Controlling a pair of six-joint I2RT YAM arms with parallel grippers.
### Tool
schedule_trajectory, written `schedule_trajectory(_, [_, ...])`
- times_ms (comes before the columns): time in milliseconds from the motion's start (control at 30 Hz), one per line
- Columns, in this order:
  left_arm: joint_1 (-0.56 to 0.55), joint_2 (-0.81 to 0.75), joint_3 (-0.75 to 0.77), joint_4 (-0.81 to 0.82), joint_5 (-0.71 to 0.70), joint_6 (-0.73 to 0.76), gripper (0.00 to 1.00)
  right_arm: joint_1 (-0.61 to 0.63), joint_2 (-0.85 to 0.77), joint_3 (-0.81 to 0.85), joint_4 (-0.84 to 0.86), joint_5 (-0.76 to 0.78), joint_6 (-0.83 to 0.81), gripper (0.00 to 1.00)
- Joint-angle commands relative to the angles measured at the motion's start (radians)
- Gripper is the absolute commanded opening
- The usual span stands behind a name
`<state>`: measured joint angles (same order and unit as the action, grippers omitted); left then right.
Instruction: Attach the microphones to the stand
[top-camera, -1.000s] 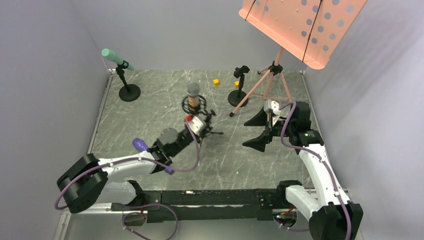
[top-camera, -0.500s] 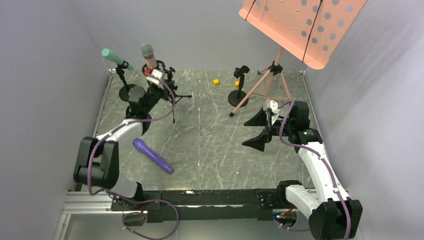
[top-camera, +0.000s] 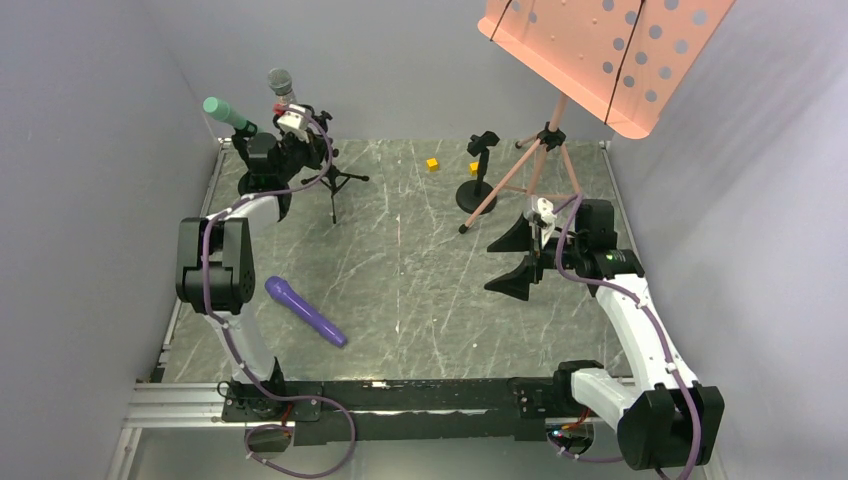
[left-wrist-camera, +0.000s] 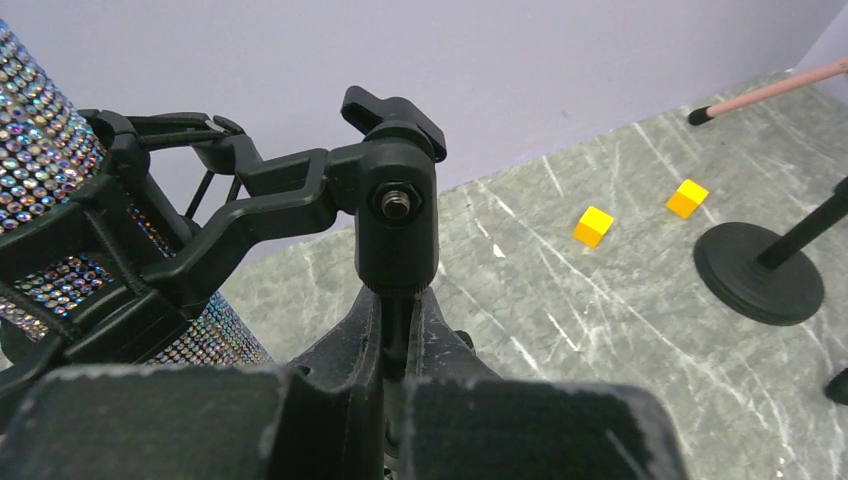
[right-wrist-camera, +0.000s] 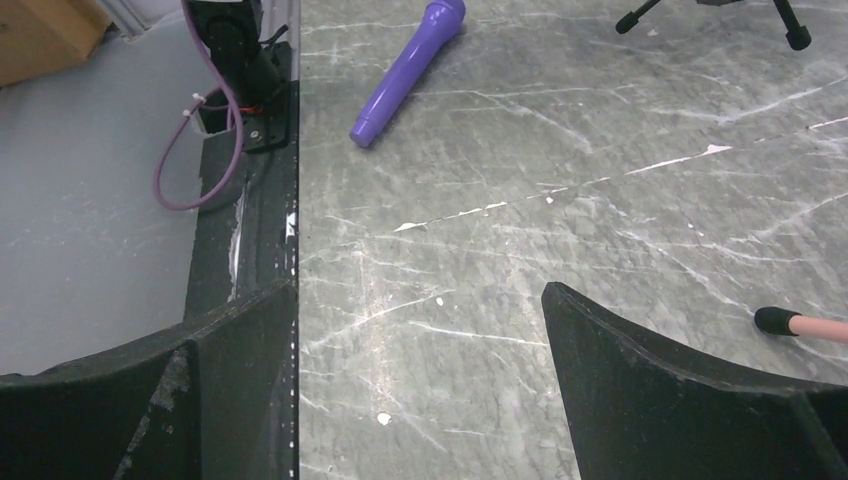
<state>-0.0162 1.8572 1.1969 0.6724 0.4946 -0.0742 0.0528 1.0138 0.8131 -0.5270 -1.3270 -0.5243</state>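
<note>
My left gripper (top-camera: 288, 148) (left-wrist-camera: 400, 322) is shut on the post of a small black tripod stand (top-camera: 335, 185), just under its swivel joint (left-wrist-camera: 398, 205). The stand's shock mount holds the glittery microphone (top-camera: 280, 85) (left-wrist-camera: 45, 180), lifted at the back left. Right beside it, the teal-green microphone (top-camera: 224, 111) sits clipped on a round-base stand (top-camera: 258, 183). The purple microphone (top-camera: 305, 311) (right-wrist-camera: 405, 72) lies flat on the table at the near left. A second round-base stand (top-camera: 478, 172) with an empty clip stands at the back centre. My right gripper (top-camera: 516, 260) (right-wrist-camera: 420, 340) hangs open over bare table.
A pink music stand (top-camera: 600, 50) on a pink tripod (top-camera: 530, 165) occupies the back right; one of its feet (right-wrist-camera: 800, 323) lies near my right fingers. Two small yellow cubes (left-wrist-camera: 594, 226) (left-wrist-camera: 687, 198) lie at the back. Grey walls close in the table.
My left arm has swung the tripod stand with the glittery microphone from the table's middle to the back left corner, next to the teal-green microphone. The right arm has stayed put.
</note>
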Motion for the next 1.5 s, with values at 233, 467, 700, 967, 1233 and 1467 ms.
schedule_trajectory(233, [0.013,0.021,0.022,0.069,-0.033,0.026,0.11,0.001,0.017,0.066,-0.083,-0.050,-0.104,1.00])
schedule_trajectory(467, [0.013,-0.015,-0.059,0.081,-0.052,0.039,0.34,0.001,0.006,0.059,-0.062,-0.040,-0.088,1.00])
schedule_trajectory(700, [0.013,-0.065,-0.114,0.082,-0.044,0.033,0.53,0.001,0.008,0.052,-0.048,-0.023,-0.081,1.00])
schedule_trajectory(967, [0.013,-0.168,-0.201,0.080,-0.059,0.021,0.84,0.000,0.014,0.052,-0.048,-0.003,-0.087,1.00])
schedule_trajectory(1233, [0.013,-0.286,-0.287,-0.024,-0.090,0.005,0.91,-0.001,0.014,0.049,-0.048,0.009,-0.095,1.00])
schedule_trajectory(1467, [0.013,-0.477,-0.400,-0.164,-0.125,-0.094,0.92,-0.001,0.003,0.050,-0.057,0.030,-0.115,1.00])
